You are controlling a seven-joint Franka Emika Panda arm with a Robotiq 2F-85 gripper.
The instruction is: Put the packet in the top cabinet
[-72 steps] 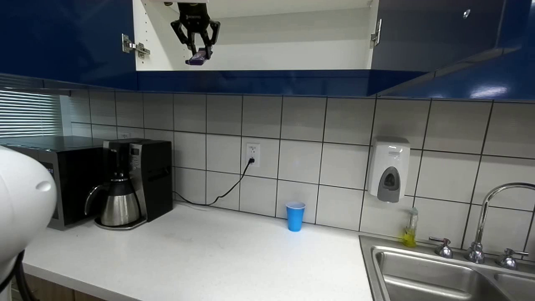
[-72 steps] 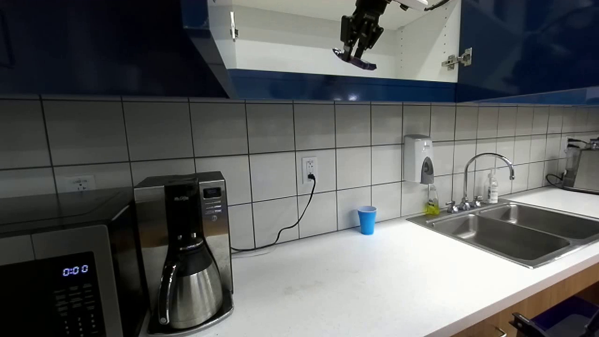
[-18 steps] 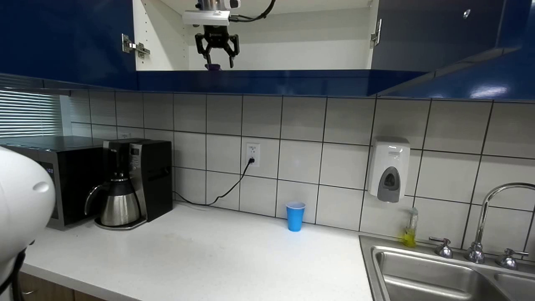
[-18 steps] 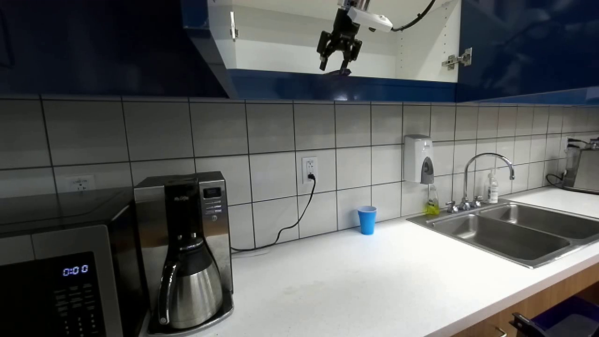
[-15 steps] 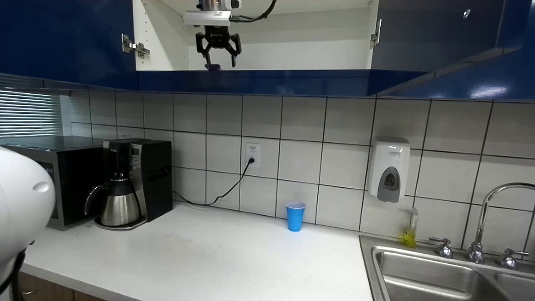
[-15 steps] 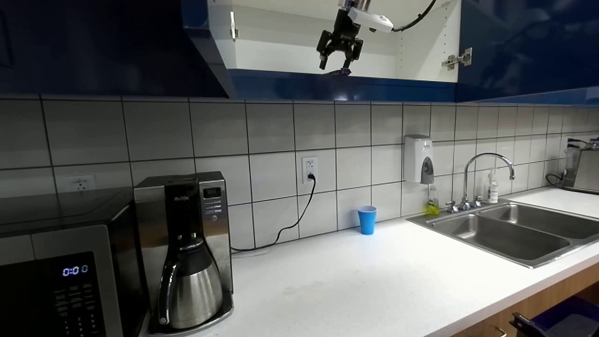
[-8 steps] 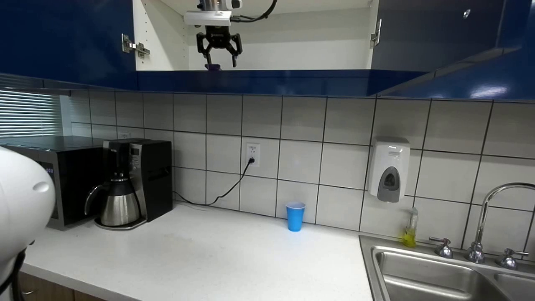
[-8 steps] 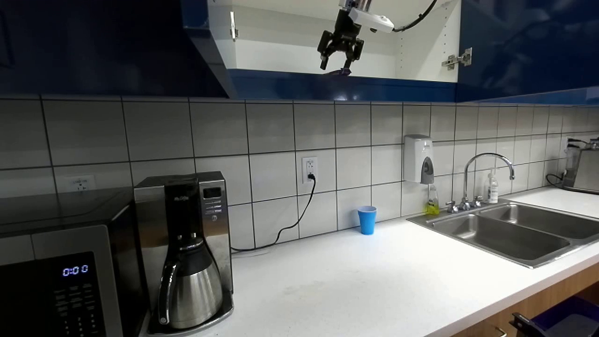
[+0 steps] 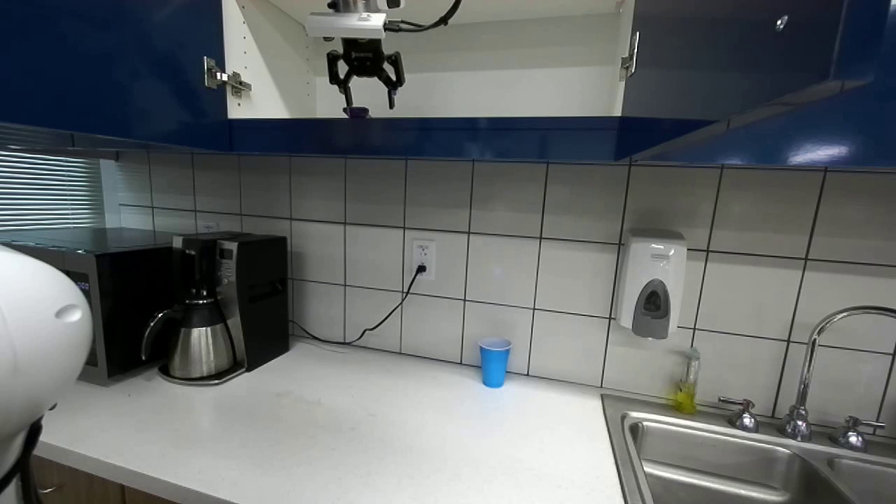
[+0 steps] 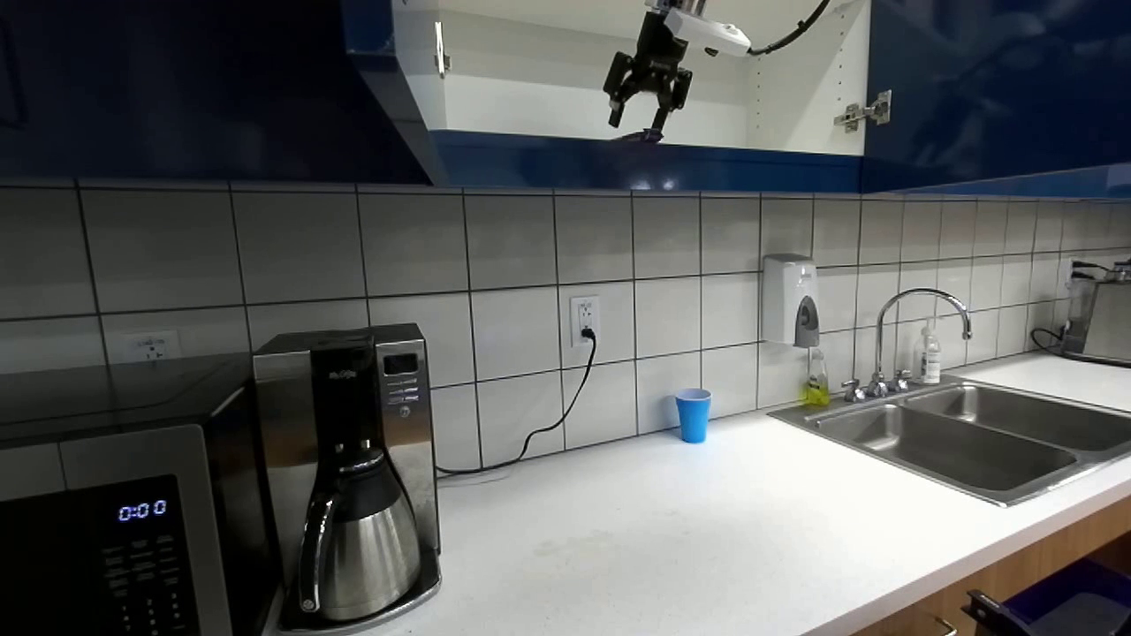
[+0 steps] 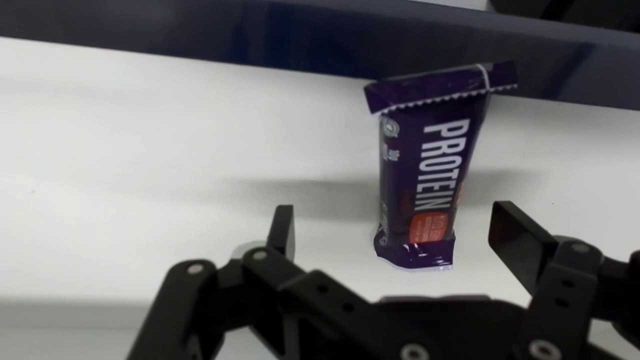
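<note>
Purple pkt (image 11: pixel 425 165) lies on floor of top cab. (image 9: pixel 504 91), front edge, one end at blue lip (image 11: pixel 300 37). Claw (image 9: pixel 369 103) released just above, fingers (image 11: pixel 284 230) spread either side in wrist view. Below, blue cup (image 9: pixel 495 364) upright nr bench's (image 9: pixel 315 434) back edge.

Rounded white arm segment (image 9: pixel 40 336), white wrist bar (image 9: pixel 346 26), black cable (image 10: pixel 800 30), black jointed tool (image 9: pixel 369 103), silvery screws (image 11: pixel 545 349)
</note>
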